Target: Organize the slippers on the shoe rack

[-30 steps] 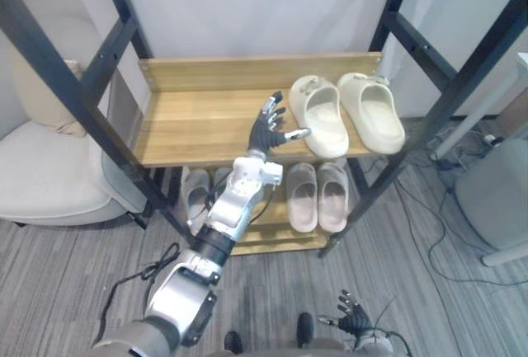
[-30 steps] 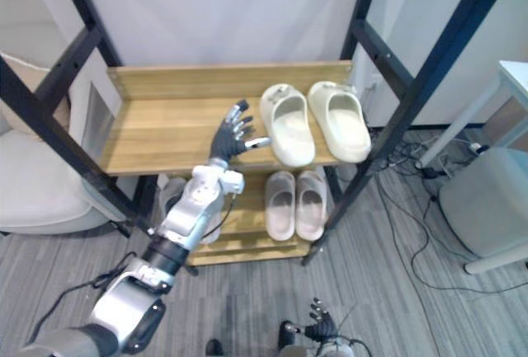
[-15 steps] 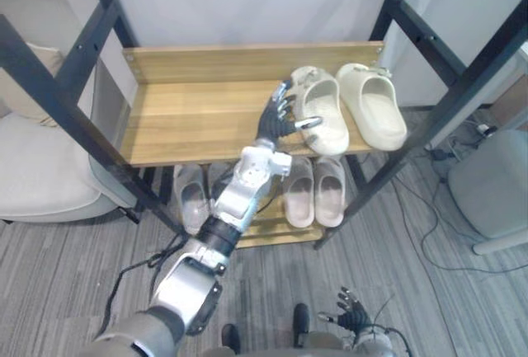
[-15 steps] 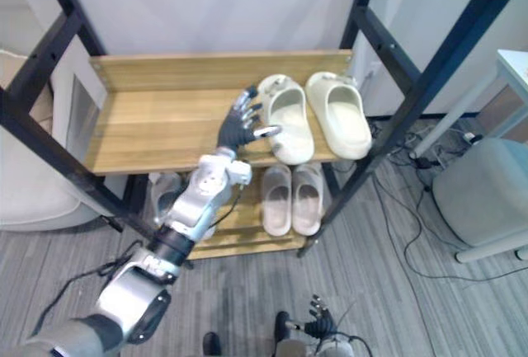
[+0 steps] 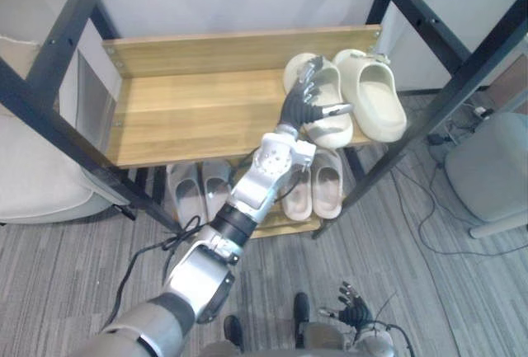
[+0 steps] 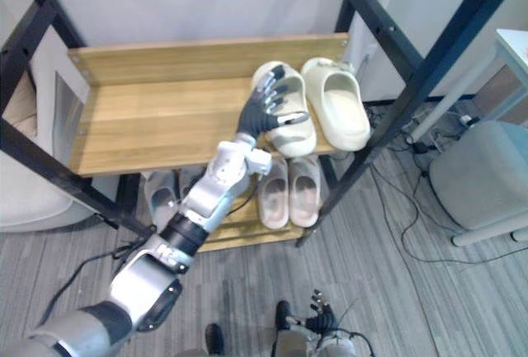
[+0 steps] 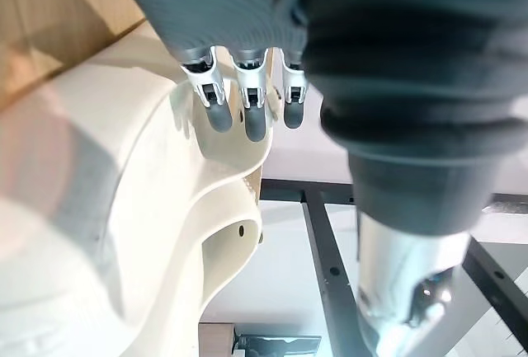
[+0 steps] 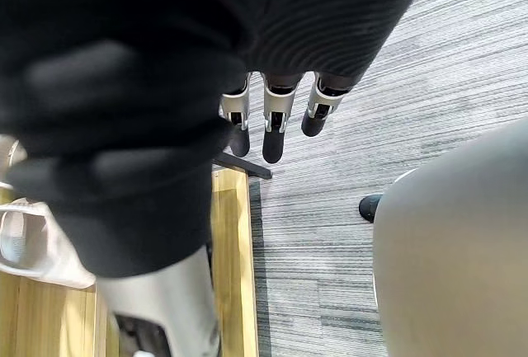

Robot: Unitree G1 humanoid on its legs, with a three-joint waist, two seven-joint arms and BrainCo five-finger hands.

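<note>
While the fingers of the left hand stand straight and a little apart, they reach over the cream slipper, whose edge is just beneath their tips. The second cream slipper sits just beyond it on the upper shelf. Far below them, the right hand hangs relaxed above the floor.

Slipper pair at right end of upper shelf; 2 pairs beneath
</note>
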